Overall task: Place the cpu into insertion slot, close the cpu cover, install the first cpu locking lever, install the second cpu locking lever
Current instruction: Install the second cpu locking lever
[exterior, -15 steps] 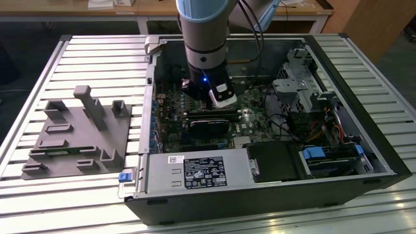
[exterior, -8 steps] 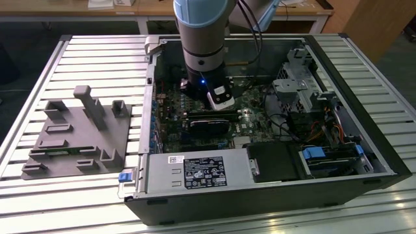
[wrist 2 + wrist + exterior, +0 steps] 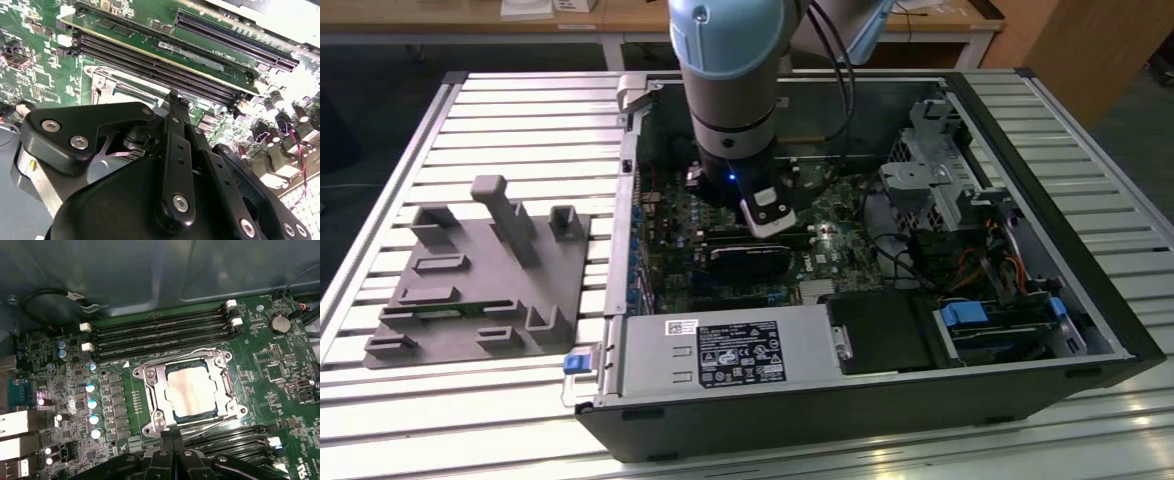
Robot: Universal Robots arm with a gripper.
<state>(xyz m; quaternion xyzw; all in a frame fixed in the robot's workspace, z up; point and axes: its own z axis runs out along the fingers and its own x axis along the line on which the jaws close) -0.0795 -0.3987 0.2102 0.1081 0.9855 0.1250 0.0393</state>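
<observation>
My arm stands vertical inside the open case, black gripper [image 3: 172, 460] low over the board; fingers look pressed together, holding nothing. Grey-tan square cpu [image 3: 192, 390] sits in the silver-rimmed insertion slot [image 3: 150, 376] under the thin silvery cpu cover [image 3: 226, 385], at 12 o'clock from my fingertips. My linkage hides most of the socket in the second wrist view.

In the exterior view, my grey-and-blue arm [image 3: 734, 90] stands before the green motherboard [image 3: 834, 245] and hides the small square socket with the silvery metal rim. My arm is cut off by the upper edge of that picture.

In the second wrist view, my black pincer [image 3: 175, 107] covers most of the thin silvery metal cover frame [image 3: 107, 85]; one corner shows.

In the first wrist view, my pincer [image 3: 172, 442] is cut off by the picture's edge, with its tips close together.
</observation>
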